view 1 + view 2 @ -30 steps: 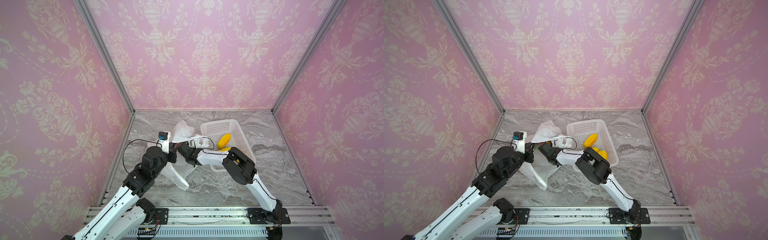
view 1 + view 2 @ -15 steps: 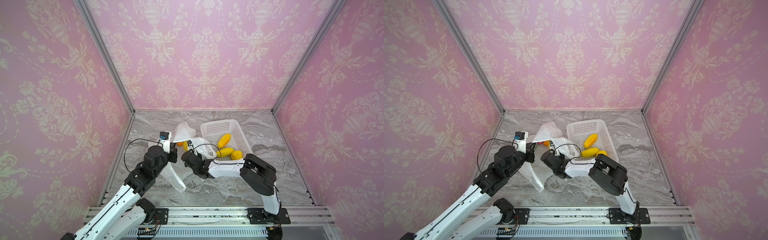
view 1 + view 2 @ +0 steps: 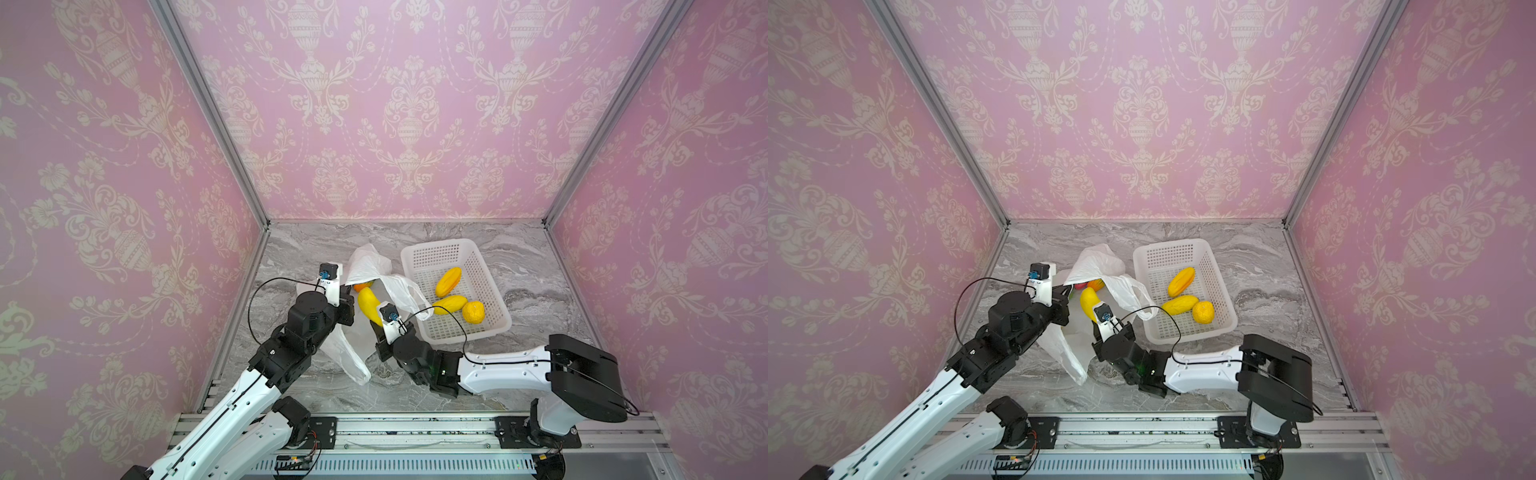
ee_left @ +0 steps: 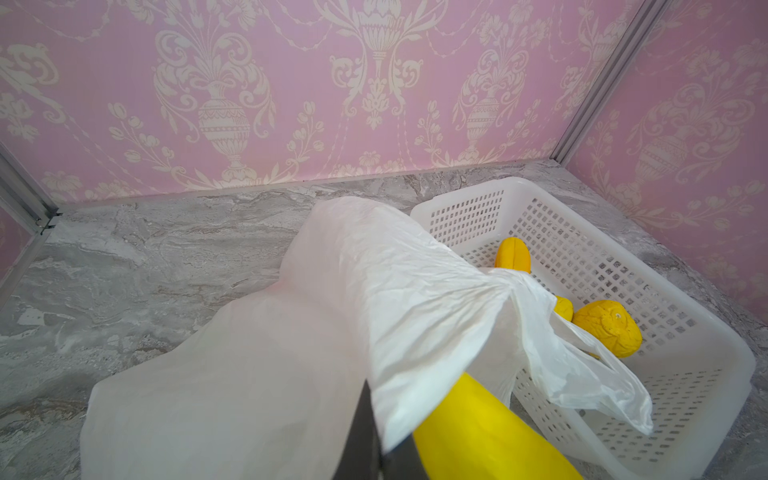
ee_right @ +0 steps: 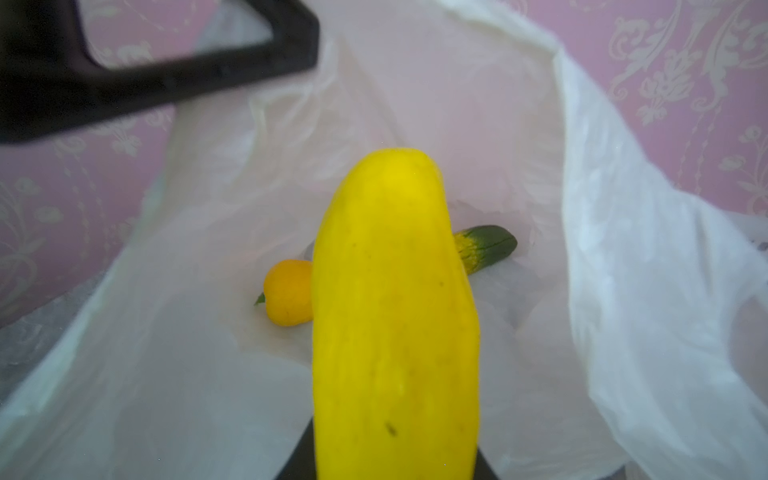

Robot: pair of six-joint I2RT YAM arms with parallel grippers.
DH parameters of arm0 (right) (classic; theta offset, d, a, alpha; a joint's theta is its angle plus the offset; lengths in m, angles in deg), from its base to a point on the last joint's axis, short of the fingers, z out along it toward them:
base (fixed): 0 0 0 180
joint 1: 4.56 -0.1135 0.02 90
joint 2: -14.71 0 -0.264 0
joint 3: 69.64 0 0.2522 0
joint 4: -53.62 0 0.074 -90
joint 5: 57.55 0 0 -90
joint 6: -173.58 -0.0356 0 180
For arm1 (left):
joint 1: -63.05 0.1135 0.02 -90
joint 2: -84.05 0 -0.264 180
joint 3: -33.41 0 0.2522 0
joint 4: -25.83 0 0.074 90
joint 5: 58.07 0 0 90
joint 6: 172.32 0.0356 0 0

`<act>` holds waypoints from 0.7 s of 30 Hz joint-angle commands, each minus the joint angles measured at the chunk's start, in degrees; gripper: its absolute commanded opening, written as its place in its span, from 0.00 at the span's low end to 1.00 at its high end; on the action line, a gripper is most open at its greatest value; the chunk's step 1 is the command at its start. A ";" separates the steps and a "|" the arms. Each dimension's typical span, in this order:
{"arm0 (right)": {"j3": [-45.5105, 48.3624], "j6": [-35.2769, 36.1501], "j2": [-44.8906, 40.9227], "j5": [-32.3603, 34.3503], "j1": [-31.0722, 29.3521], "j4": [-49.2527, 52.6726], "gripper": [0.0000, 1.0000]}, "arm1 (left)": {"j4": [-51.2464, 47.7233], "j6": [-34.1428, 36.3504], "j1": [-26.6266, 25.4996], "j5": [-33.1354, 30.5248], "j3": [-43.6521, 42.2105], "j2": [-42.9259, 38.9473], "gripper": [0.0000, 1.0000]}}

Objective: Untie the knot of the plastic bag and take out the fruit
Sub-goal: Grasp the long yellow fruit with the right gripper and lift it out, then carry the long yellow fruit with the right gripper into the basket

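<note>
Right tool (image 3: 374, 326) clasping yellow fruit (image 3: 366, 302), plastic bag (image 3: 368, 264) draping basket (image 3: 436, 255)

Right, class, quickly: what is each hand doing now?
Left hand: closed on the plastic bag.
Right hand: closed on the long yellow fruit.

Both top views look steeply down from high at the front onto the whole counter (image 3: 519, 266) and basket (image 3: 434, 244). Each wrist camera sits close to the plastic bag (image 4: 374, 270); both show the yellow fruit (image 5: 395, 311).
</note>
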 commanded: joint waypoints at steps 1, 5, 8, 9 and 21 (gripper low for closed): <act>2.95 6.97 -6.35 4.68 -2.02 -5.79 0.10 | 0.08 -0.59 0.11 -1.60 -0.31 -0.90 0.00; 6.74 8.59 -13.47 9.13 -2.55 -6.05 0.06 | 0.31 -0.46 0.12 -2.12 -0.35 -0.21 0.00; 11.44 10.43 -17.85 12.55 -2.52 -10.68 0.06 | -0.02 -0.58 0.16 -2.12 -0.09 0.04 0.00; 12.47 10.75 -19.08 14.03 -2.48 -11.34 0.06 | -0.02 -0.55 0.16 -2.03 0.00 -0.02 0.00; 11.94 -20.45 -26.53 13.30 17.98 23.81 0.07 | 0.62 -0.45 0.17 -2.38 -0.34 0.11 0.00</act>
